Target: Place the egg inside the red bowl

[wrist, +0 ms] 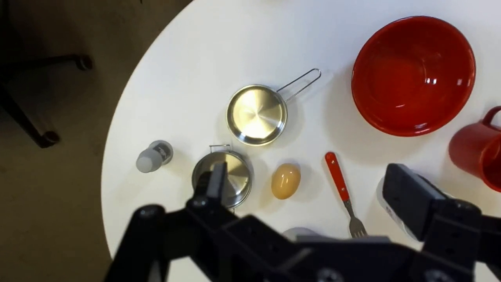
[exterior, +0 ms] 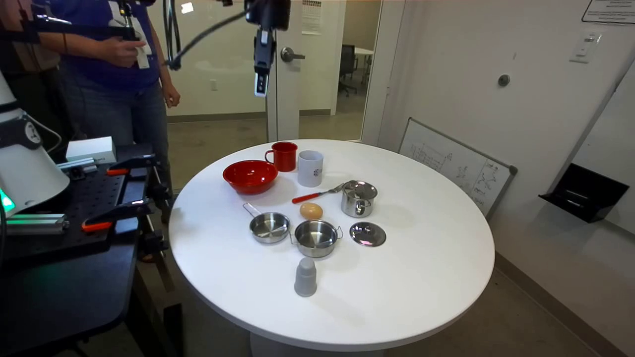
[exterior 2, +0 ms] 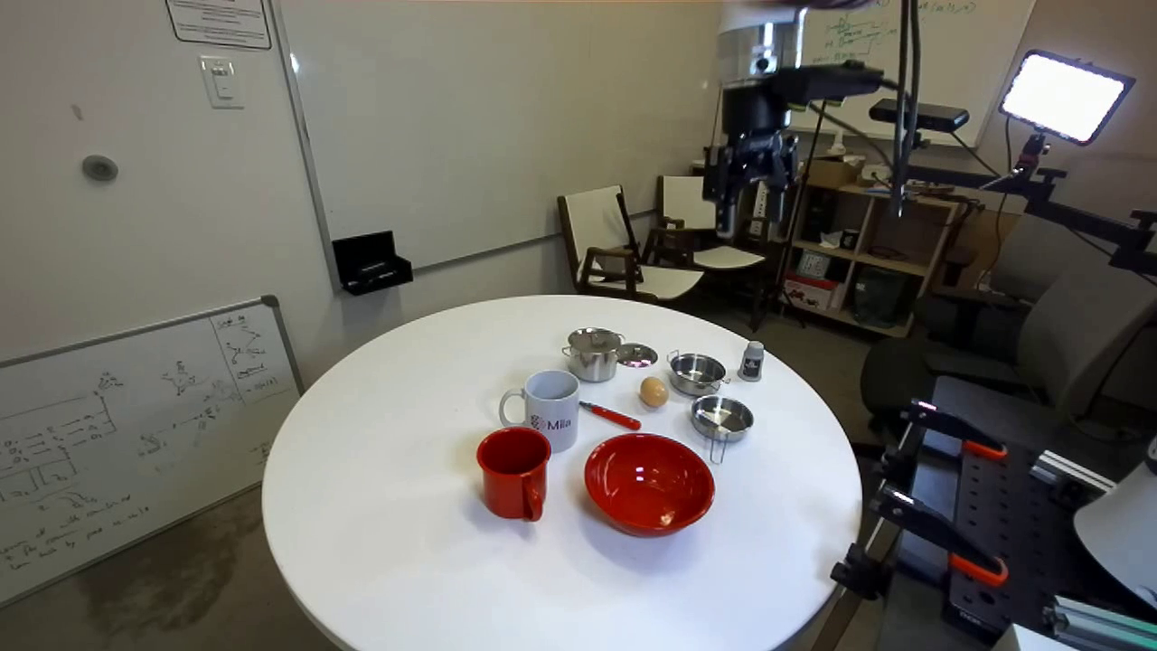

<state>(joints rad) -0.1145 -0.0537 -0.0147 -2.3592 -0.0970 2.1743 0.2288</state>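
The tan egg (exterior: pixel 311 211) lies on the white round table, and both exterior views show it (exterior 2: pixel 653 392). In the wrist view the egg (wrist: pixel 286 181) lies between a metal pot and a red-handled fork. The glossy red bowl (exterior: pixel 250 177) stands on the table near the red mug, and nothing shows inside it. It also shows in an exterior view (exterior 2: pixel 649 485) and at the upper right of the wrist view (wrist: pixel 413 76). My gripper (wrist: pixel 307 184) is open and empty, high above the table. Both exterior views show it in the air (exterior: pixel 261 89) (exterior 2: pixel 752 217).
A red mug (exterior 2: pixel 513 474) and a white mug (exterior 2: pixel 553 411) stand beside the bowl. The fork (wrist: pixel 338 180), a small pan (wrist: pixel 256 115), an open pot (exterior: pixel 316 238), a taller pot (exterior: pixel 358 199), a lid (exterior: pixel 367 234) and a grey shaker (exterior: pixel 305 278) surround the egg.
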